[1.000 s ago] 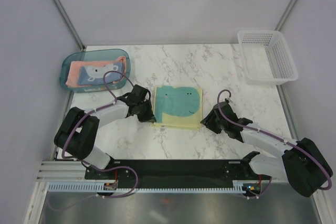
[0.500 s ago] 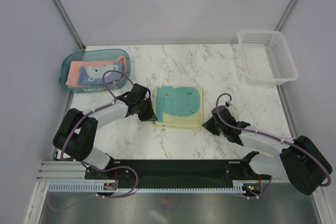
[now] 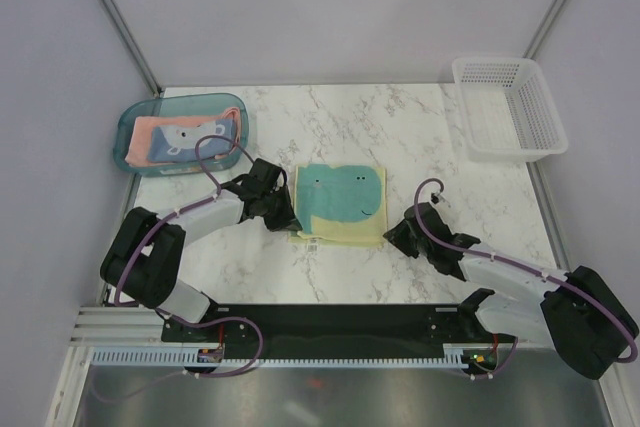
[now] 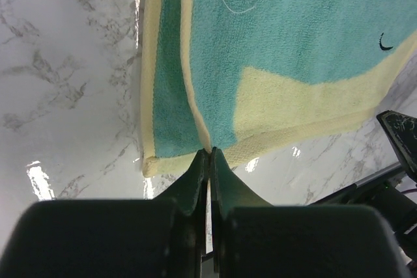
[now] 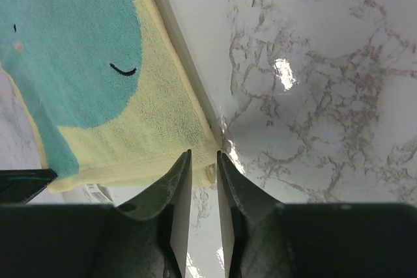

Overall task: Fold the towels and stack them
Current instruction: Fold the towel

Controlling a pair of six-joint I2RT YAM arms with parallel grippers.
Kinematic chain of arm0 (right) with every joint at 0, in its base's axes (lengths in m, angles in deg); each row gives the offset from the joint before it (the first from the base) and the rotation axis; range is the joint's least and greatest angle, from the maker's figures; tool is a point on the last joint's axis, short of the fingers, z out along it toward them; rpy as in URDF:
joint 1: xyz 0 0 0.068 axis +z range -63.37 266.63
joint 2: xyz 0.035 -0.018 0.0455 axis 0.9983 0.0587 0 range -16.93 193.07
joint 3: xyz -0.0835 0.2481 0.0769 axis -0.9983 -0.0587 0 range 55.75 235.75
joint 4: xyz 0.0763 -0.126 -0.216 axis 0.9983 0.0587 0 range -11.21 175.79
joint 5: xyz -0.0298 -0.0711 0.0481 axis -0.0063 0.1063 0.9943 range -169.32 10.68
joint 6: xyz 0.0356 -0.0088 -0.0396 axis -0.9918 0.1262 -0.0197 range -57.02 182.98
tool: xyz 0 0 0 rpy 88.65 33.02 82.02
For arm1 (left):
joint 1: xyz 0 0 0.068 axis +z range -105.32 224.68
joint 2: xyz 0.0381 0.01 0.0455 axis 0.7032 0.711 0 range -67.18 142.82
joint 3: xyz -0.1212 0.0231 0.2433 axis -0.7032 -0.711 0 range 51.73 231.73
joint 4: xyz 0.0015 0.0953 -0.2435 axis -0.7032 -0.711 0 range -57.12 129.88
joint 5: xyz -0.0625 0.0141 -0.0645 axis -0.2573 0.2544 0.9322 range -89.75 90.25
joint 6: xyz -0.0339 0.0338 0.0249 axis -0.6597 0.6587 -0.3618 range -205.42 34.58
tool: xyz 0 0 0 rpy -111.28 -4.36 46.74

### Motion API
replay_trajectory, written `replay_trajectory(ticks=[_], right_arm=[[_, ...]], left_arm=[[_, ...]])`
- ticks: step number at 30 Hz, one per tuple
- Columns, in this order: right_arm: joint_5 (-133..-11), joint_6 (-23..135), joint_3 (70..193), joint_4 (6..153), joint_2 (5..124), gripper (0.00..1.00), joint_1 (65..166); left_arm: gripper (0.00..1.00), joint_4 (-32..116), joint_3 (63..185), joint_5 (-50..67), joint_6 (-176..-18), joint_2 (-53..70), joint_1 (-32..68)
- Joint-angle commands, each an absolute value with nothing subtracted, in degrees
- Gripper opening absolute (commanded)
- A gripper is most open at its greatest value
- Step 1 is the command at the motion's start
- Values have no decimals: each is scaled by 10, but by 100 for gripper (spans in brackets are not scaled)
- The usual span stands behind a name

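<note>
**A:** Status on the yellow towel [image 3: 345, 222]?

**B:** Flat on the marble table [image 3: 400, 127], roughly centred, between the two arms. Teal panel faces up. It's folded: the left wrist view shows one layer edge lying over another. A small white tag [image 3: 310, 244] pokes out at the near edge.

**A:** Left gripper [image 4: 210, 153]?

**B:** Jaws pressed together, no gap. The tips sit right at the towel's near left corner and touch the hem. Can't tell whether any cloth is caught between them.

**A:** Right gripper [image 5: 204, 155]?

**B:** Low at the near right corner, jaws narrow with a slim gap. The corner lies in that gap. Can't tell if it's clamped or just straddled.

**A:** The other towels?

**B:** Pink towel [image 3: 152, 137] and light blue towel [image 3: 192, 137] are both in the teal tray [image 3: 125, 162] at the far left, blue on top of pink. Neither arm touches them.

**A:** Anything else on the table?

**B:** White mesh basket [image 3: 500, 62] in the far right corner, well apart from both arms.
</note>
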State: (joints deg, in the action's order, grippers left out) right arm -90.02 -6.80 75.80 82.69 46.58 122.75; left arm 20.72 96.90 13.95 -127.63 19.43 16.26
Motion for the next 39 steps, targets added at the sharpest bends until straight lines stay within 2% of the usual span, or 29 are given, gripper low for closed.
replay_trajectory(ticks=[1,12,20,23,25,26,27,29,39], right_arm=[[-916,-83,765,831,456,30,1238],[-955,-108,746,826,463,40,1257],[-952,-110,749,792,510,39,1257],[-950,-112,747,792,520,36,1258],[-956,-116,743,792,515,28,1259],[-965,-118,738,796,505,23,1259],[-969,-120,735,797,501,12,1259],[-979,-116,732,803,485,1,1258],[-968,-40,773,793,457,0,1259]], left_arm=[[2,223,991,176,-1320,174,161],[2,223,1012,180,-1345,170,165],[2,222,1011,175,-1352,161,166],[2,221,1010,175,-1351,159,166],[2,222,1009,174,-1351,157,166],[2,222,1009,174,-1351,158,166],[2,221,1007,170,-1349,157,166],[2,220,1007,166,-1346,156,166],[2,207,1024,156,-1315,147,166]])
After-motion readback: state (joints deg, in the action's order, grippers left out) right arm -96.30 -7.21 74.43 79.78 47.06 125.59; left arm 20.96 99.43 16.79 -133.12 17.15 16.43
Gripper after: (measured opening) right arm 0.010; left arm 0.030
